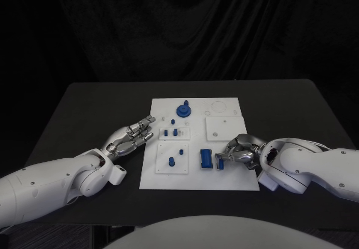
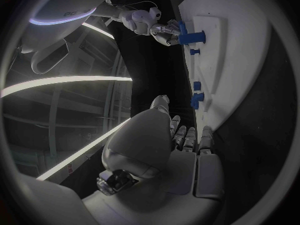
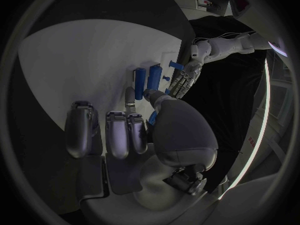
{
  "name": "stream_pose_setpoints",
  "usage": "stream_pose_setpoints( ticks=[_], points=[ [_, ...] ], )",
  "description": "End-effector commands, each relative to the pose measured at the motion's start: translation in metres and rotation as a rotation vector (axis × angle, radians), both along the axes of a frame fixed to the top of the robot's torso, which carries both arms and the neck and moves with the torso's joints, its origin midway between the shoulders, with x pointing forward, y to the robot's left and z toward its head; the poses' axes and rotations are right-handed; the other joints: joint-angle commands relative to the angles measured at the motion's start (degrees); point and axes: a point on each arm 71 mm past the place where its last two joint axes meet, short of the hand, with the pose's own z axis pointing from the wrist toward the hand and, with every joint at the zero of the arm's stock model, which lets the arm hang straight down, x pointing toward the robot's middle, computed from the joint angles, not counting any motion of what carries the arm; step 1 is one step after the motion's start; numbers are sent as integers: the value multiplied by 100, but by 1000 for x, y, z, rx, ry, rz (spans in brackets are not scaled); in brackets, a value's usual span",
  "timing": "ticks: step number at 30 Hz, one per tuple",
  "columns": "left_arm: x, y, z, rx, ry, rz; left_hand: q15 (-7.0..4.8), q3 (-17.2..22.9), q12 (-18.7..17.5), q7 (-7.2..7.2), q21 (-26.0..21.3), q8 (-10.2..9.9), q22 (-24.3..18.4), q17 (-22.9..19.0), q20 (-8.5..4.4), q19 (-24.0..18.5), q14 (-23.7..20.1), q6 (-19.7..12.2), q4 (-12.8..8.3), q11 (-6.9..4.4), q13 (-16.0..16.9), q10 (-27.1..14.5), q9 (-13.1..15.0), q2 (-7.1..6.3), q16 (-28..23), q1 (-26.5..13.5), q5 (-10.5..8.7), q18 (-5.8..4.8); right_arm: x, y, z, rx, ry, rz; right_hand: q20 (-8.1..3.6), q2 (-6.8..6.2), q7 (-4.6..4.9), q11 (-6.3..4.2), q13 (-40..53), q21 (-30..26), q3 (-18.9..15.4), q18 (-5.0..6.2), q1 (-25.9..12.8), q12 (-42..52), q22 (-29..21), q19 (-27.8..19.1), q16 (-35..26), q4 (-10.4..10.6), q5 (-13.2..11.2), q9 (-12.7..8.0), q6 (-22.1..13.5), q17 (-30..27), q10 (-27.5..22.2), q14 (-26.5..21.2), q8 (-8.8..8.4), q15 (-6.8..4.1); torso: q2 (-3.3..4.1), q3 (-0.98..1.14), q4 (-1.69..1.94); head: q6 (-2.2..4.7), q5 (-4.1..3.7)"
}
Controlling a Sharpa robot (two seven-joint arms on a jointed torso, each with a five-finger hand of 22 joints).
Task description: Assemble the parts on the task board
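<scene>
Black cloth hangs behind our dark worktop, and the white task board lies in its middle. On the board we see small blue parts: a round one with a peg toward the far edge, a few short pegs on a raised tile at mid-board, and an upright peg on the near left tile. A blue block lies near the board's near edge, and just beside it is a slimmer blue piece.

Our right hand is curled down over that slim piece; its fingers appear to close on it, with a blue bit peeping between thumb and finger in the right wrist view, so we judge it held. Our left hand hovers at the board's left edge, fingers stretched out and apart, holding nothing.

We take the step to be picking up the slim piece. To do it well, we should keep the pinch square on the piece's sides, lift straight up so it does not nudge the neighbouring block, and let the left hand steady the board if it slides.
</scene>
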Motion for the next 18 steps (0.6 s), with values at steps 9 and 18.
stream_pose_setpoints(
  ticks=[9,18],
  points=[
    [-2,-3,11,-105,-122,-33,46,35,2,48,-11,-25,1,-5,44,-10,-2,-11,11,42,-8,-8,-9,20,-21,40,-4,58,-2,0,-3,-41,26,25,40,-18,77,84,1506,-106,-409,28,-353,15,1054,35,-24,294,-976,48,-119,648,607,442,-99,56,-4,-2,-5,0,13],
    [-1,-3,10,-109,-114,-31,65,43,1,61,-11,-25,2,-5,59,-9,-2,-14,8,49,-9,-14,-9,25,-21,48,-2,55,-1,-1,-3,-42,15,23,52,12,85,94,1506,-145,-542,37,-418,15,1043,23,-24,393,-1229,77,-137,641,607,440,-104,65,-3,-1,-1,0,21]
  ],
)
